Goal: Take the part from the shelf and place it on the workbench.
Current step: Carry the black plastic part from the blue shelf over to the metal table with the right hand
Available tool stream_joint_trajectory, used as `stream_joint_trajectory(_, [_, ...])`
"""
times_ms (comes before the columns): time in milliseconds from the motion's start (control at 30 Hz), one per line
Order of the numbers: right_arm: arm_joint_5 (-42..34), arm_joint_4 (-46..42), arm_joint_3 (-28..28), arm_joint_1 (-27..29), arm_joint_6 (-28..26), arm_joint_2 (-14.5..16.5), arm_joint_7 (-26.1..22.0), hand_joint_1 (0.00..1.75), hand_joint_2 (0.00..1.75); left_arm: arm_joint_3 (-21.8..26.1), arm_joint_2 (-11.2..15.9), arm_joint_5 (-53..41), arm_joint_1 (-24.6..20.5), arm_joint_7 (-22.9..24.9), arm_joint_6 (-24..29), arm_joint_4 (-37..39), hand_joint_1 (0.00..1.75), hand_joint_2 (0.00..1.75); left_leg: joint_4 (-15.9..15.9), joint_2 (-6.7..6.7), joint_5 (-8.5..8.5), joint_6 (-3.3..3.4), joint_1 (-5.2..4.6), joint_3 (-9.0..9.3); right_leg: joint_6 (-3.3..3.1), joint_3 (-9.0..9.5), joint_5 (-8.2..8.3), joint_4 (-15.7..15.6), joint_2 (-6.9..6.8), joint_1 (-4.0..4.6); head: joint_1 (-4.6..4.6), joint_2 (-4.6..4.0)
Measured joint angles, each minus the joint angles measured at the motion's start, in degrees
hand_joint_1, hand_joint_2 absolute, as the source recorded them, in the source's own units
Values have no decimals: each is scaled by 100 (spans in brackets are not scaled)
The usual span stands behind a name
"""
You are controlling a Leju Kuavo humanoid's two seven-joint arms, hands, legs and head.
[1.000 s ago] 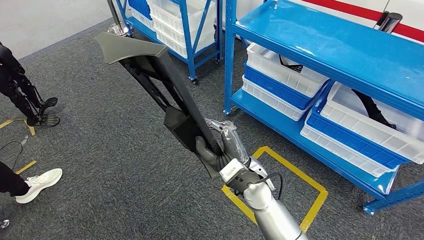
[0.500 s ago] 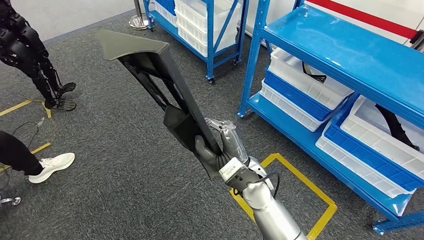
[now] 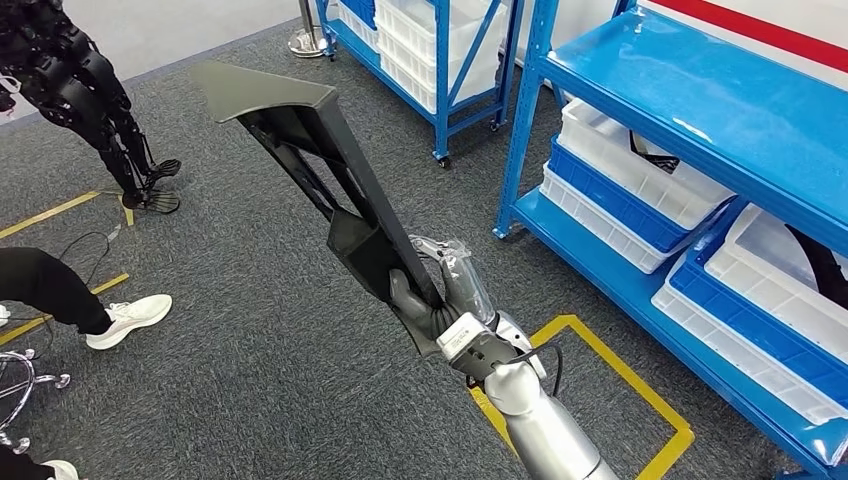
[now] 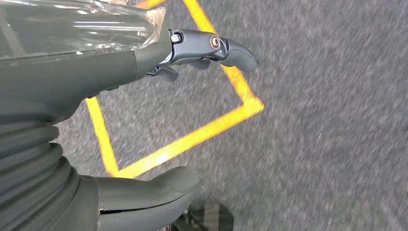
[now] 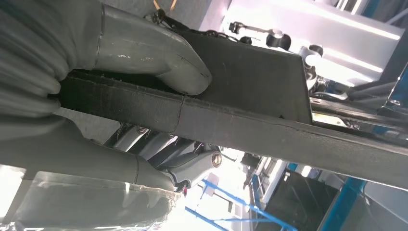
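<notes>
The part is already off the shelf and the carrying step is in hand: the right hand (image 3: 432, 300) grips the long black moulded part (image 3: 310, 150) by its lower end, so that the piece rises up and away from the robot, its flat wedge-shaped head highest, over the grey carpet (image 3: 240, 340). In the right wrist view the thick thumb (image 5: 159, 53) presses on one face of the black bar (image 5: 231, 120) while the darker fingers (image 5: 168, 159) curl round the other side, a full wrap and not a fingertip pinch. The silver forearm comes up from the lower edge of the head view, the wrist cocked to keep the part steeply tilted. The left hand (image 4: 144, 110) hangs over the carpet and a yellow taped floor square (image 4: 192, 137), holding nothing, thumb and fingers apart. The blue shelf (image 3: 700, 110) with its white and blue bins (image 3: 620, 190) stands at the right, well apart from the part. No workbench is in view, so the next move probably calls for walking or turning until one appears, keeping the tall end away from the shelf uprights and from the person's leg and white shoe (image 3: 130, 318) near the left edge.
</notes>
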Motion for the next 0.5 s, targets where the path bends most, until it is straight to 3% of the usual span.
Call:
stream_joint_trajectory(33, [-4, 7, 3, 1, -3, -1, 0, 175, 175, 0, 1, -6, 6, 17, -136, 1, 0, 175, 114, 7, 18, 6, 0, -77, -7, 3, -5, 0, -29, 12, -1, 0])
stream_joint_trajectory(67, [-9, 10, 6, 0, -5, 0, 0, 175, 175, 0, 4, -5, 10, 25, -270, 1, 0, 175, -3, 12, 145, 26, -3, -37, -14, 11, -11, 0, -57, 23, -2, 0])
stream_joint_trajectory(167, [-9, 10, 13, -5, -10, 14, 1, 175, 175, 0, 22, 31, 1, -2, -551, 0, 0, 175, -1139, 160, 670, 159, -60, 523, -29, 43, -29, -7, -126, 61, 1, 0])
stream_joint_trajectory(233, [-1, 9, 19, -5, -10, 24, 3, 175, 175, 0, 37, 61, -12, -56, -616, -1, 0, 175, -1505, 249, 749, 225, -121, 699, -11, 49, -37, -24, -167, 71, 1, 0])
stream_joint_trajectory(333, [30, 1, 28, -4, -10, 37, 11, 175, 175, 11, 50, 118, -12, -154, -659, -1, 0, 175, -1626, 158, 804, 278, -143, 749, 53, 59, -66, -34, -214, 79, 3, 0])
stream_joint_trajectory(400, [39, -11, 33, -8, -8, 43, 15, 175, 175, 32, 40, 147, -22, -93, -700, -1, 0, 175, -1755, 92, 879, 323, -111, 823, 46, -88, -246, 301, -111, 88, 10, 0])
stream_joint_trajectory(500, [41, -7, 39, 4, 14, 16, 33, 175, 175, 72, 29, 152, -40, 331, -888, 1, 0, 175, -1784, -37, 905, 345, -93, 835, 23, -611, -641, 1365, 32, 48, 16, 0])
